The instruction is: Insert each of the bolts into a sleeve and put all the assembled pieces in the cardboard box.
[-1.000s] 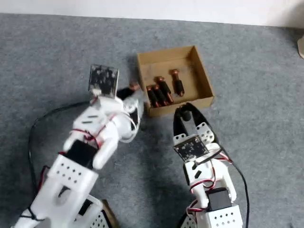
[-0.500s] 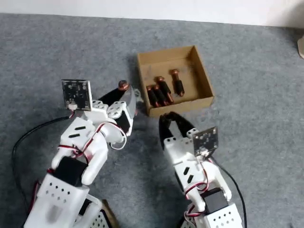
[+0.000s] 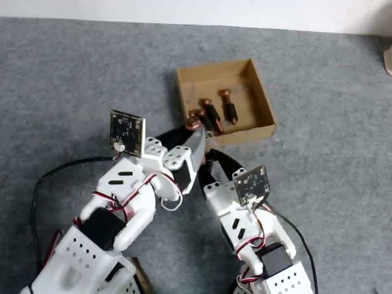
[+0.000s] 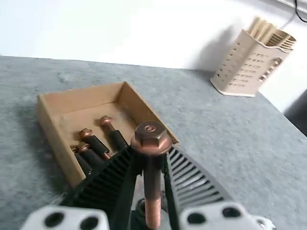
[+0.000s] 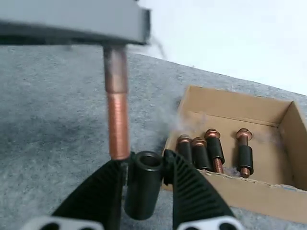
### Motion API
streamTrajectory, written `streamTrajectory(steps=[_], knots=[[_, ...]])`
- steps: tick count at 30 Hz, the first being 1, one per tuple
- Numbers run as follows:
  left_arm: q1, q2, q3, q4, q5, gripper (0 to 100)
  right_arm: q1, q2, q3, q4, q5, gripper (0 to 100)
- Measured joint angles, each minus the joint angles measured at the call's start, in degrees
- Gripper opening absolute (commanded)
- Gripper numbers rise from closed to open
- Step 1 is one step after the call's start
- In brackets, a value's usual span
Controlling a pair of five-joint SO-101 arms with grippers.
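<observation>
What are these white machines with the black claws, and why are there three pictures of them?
They are two small robot arms sitting side by side on a grey mat. One picture looks down from above. The other two come from little cameras on each arm's wrist. The pinching part at an arm's tip is called the end effector. The left end effector grips a copper bolt, head up. The right end effector grips a black sleeve, a short tube standing upright. The bolt's tip hangs close beside the sleeve's open top, not inside it yet. Behind them is a cardboard box holding four bolts already in sleeves.
</observation>
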Motion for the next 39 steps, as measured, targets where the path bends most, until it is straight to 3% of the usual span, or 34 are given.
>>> streamTrajectory(steps=[9,18,24,30,39], knots=[[-0.26,-0.26,0.26,-0.26,-0.09,1,-3.52,0.0,0.0,0.0,7.38,0.5],[-0.26,-0.35,1.49,-0.35,-0.35,1,-3.6,0.0,0.0,0.0,7.56,0.5],[-2.73,-0.44,6.86,-6.33,0.0,1,-3.78,0.09,0.0,-1.76,7.65,0.5],[-2.73,-0.35,7.74,-7.21,-5.36,1,-3.78,0.0,0.0,-2.02,7.65,0.5],[-2.2,-0.53,10.2,-7.82,-6.15,1,-3.78,0.09,0.0,-2.02,7.65,0.5]])
